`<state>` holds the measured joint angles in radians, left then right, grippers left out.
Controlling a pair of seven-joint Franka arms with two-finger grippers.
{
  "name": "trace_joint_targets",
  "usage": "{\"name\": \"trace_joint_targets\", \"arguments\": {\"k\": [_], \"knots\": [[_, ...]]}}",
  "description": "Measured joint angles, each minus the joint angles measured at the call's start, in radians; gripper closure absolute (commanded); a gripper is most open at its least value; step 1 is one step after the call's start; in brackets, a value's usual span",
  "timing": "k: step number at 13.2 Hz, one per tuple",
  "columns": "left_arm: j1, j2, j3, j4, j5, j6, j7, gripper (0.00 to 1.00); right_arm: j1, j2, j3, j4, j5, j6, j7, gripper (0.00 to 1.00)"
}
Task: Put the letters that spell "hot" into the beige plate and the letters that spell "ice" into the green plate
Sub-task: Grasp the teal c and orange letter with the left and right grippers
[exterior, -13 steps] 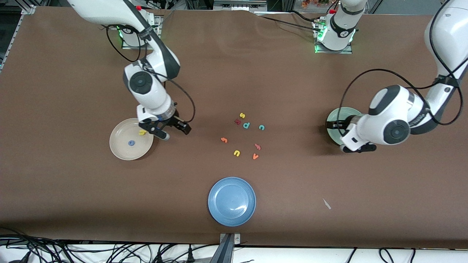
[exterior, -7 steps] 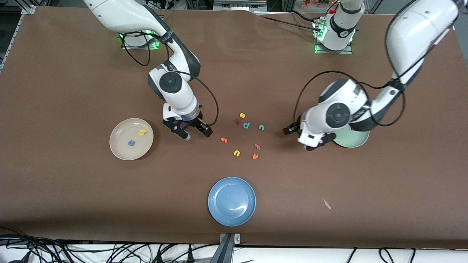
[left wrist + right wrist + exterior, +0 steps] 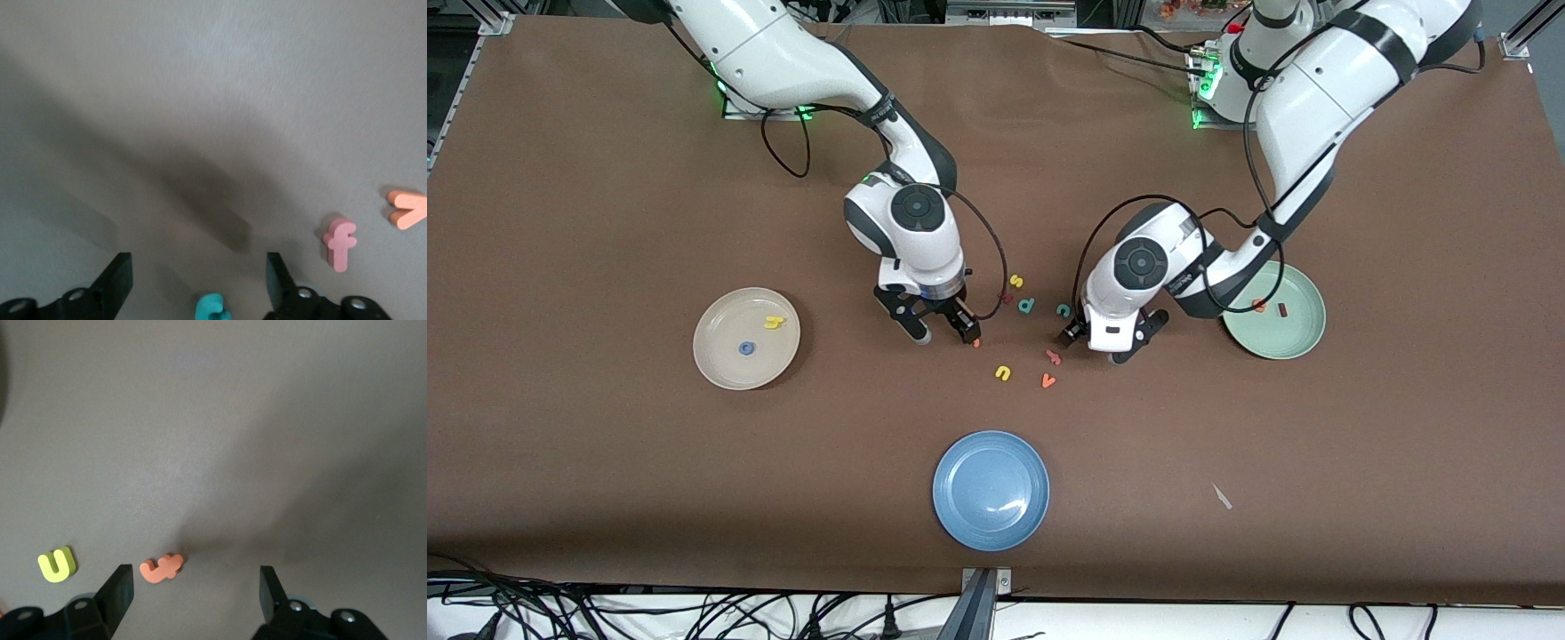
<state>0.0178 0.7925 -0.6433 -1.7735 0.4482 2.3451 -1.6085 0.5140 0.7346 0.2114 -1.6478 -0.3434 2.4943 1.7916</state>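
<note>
Three plates sit on the brown tabletop point(image 3: 605, 489): the beige plate point(image 3: 725, 364) toward the right arm's end, the green plate point(image 3: 1294, 342) toward the left arm's end, and a blue plate point(image 3: 991, 490) near the edge closest to the front camera, about midway along it. Beige plate contents: yellow h point(image 3: 774, 323) and blue o point(image 3: 746, 348), lying apart. Green plate contents: orange e point(image 3: 1259, 306) and dark red i point(image 3: 1282, 310), side by side near the middle. Loose letters cluster at the middle of the tabletop, between the two grippers: yellow s point(image 3: 1016, 282), teal p point(image 3: 1027, 306), teal c point(image 3: 1064, 310), a dark red letter point(image 3: 1006, 298) close to the p, pink f point(image 3: 1054, 357), yellow u point(image 3: 1003, 373), orange v point(image 3: 1048, 381), and orange t point(image 3: 975, 342), which is mostly covered in the front view but plain in the right wrist view. Right gripper point(image 3: 939, 327): low over the tabletop at the cluster's side toward the beige plate, jaws spread wide and empty, with the orange t just inside one finger and the yellow u a little off. Left gripper point(image 3: 1104, 343): low at the cluster's side toward the green plate, jaws wide apart and empty, the teal c between the fingers near their roots, the pink f and orange v just outside one finger. One small pale scrap point(image 3: 1222, 497) lies toward the front edge, well apart from everything
</note>
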Motion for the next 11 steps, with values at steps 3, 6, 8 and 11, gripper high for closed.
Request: {"name": "trace_joint_targets", "arguments": {"k": [3, 6, 8, 11], "knots": [[-0.019, 0.004, 0.0, -0.002, 0.0, 0.0, -0.039, 0.23, 0.011, 0.032, -0.004, 0.04, -0.009, -0.008, 0.054, 0.16], [-0.041, 0.017, 0.0, -0.003, 0.0, 0.0, -0.078, 0.33, 0.012, 0.059, -0.013, 0.093, -0.009, -0.038, 0.06, 0.16], [-0.059, 0.018, 0.001, -0.003, 0.0, 0.0, -0.105, 0.44, 0.014, 0.096, -0.016, 0.171, -0.009, -0.109, 0.06, 0.16], [-0.066, 0.018, 0.001, 0.0, 0.0, 0.002, -0.114, 0.82, 0.041, 0.138, -0.03, 0.227, -0.009, -0.133, 0.093, 0.16]]}}
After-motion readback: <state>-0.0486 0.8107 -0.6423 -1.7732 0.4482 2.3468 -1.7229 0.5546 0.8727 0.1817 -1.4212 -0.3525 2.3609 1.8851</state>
